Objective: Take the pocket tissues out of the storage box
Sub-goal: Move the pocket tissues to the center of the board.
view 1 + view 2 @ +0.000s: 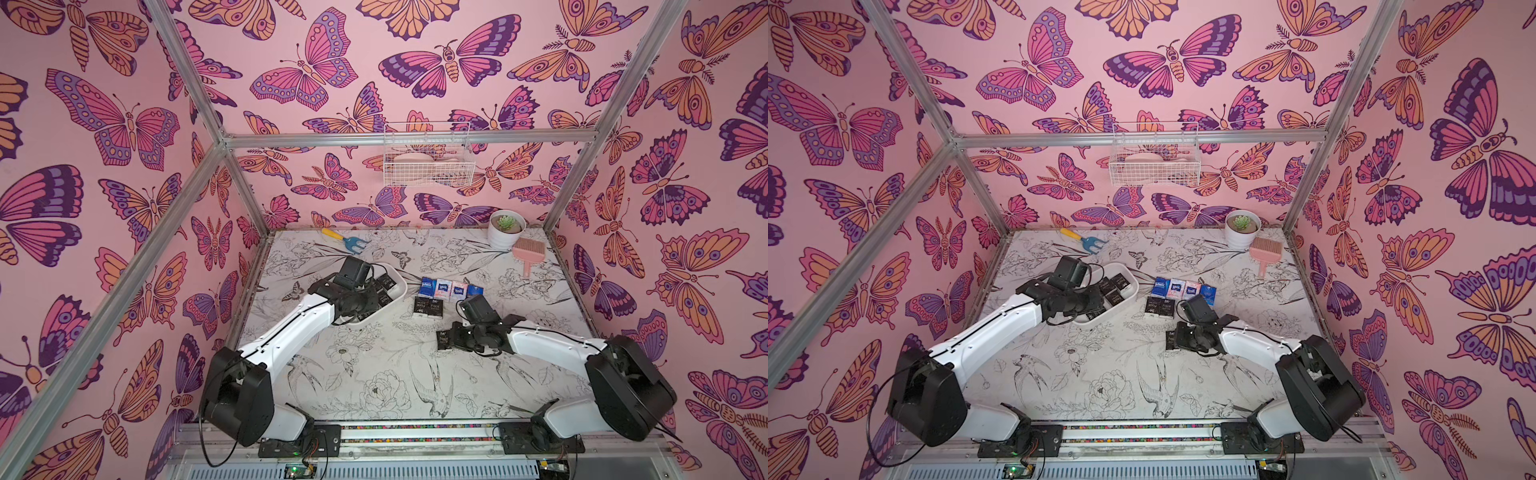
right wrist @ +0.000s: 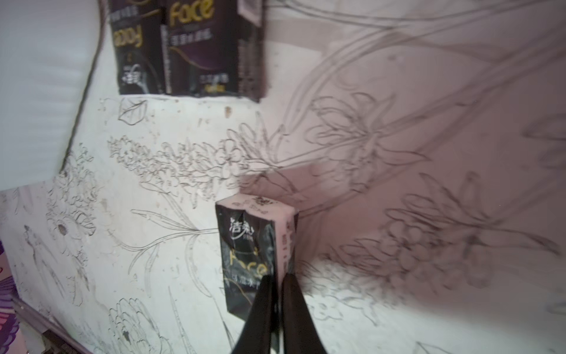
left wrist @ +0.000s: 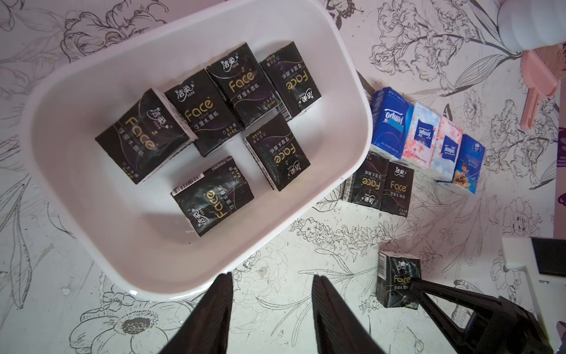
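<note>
The left gripper (image 3: 272, 275) is held over one edge of the storage box (image 3: 101, 220), its jaws roughly half apart and nothing between them. Six black pocket tissues (image 3: 214, 196) are seen lying flat on the floor of the box, four packed side by side and two lying looser beside them. To the right, on the table (image 1: 374, 374) just outside the box, four coloured packets (image 3: 427, 139) are set in a touching row, with two black packets (image 3: 379, 185) just beside them. Further right, the right gripper (image 2: 277, 277) is closed almost completely on one end of a single black packet (image 2: 251, 242), which is stood on edge, apart from the rest; whether it rests on the table or is just clear of it cannot be told. The packets are judged to be light, soft and compressible, and their glossy film, creased at the pinch, is likely to be slippery. A hold across the two long narrow sides, near the middle, would be advised, since a packet pinched at one end may swing or slip out. The looser two in the box are best taken first, as little gap for a finger is left between the packed four.
</note>
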Robot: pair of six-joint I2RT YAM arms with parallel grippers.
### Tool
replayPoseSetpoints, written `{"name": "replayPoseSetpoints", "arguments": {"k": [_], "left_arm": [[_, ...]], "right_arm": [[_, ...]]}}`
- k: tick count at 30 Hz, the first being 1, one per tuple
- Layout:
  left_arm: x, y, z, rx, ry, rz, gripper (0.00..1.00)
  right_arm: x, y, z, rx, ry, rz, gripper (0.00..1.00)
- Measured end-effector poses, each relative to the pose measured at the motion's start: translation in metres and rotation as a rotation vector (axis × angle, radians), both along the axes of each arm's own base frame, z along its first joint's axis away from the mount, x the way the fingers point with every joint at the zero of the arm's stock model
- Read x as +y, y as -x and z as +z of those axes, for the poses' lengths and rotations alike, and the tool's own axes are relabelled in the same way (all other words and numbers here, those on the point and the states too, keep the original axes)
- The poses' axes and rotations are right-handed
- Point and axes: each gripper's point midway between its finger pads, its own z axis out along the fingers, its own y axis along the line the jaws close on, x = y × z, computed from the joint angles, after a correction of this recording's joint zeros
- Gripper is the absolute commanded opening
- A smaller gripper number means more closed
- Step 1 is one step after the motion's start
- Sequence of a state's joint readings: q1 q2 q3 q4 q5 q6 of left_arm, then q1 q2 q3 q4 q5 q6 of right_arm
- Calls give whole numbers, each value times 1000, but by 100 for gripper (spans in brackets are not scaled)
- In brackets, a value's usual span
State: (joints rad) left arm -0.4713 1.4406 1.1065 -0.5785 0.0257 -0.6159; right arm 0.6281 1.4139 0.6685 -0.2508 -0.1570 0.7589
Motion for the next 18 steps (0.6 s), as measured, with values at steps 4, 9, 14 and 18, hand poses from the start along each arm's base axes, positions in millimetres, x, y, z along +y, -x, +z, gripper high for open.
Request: {"name": "replayPoseSetpoints", "arguments": {"k": [4, 9, 14, 18], "left_arm": [[0, -1, 2, -5, 0, -4, 48], [-1, -2, 3, -7, 4, -5, 48], [-1, -2, 3, -7, 3, -6, 48], [-1, -2, 3, -7, 3, -6, 48]], "right_arm": [[-23, -9, 3, -11, 15, -72, 7], [-41, -23, -5, 2, 36, -131, 7], [-33, -46, -6, -13, 30, -138, 8], [-27, -64, -5, -32, 24, -145, 8]]}}
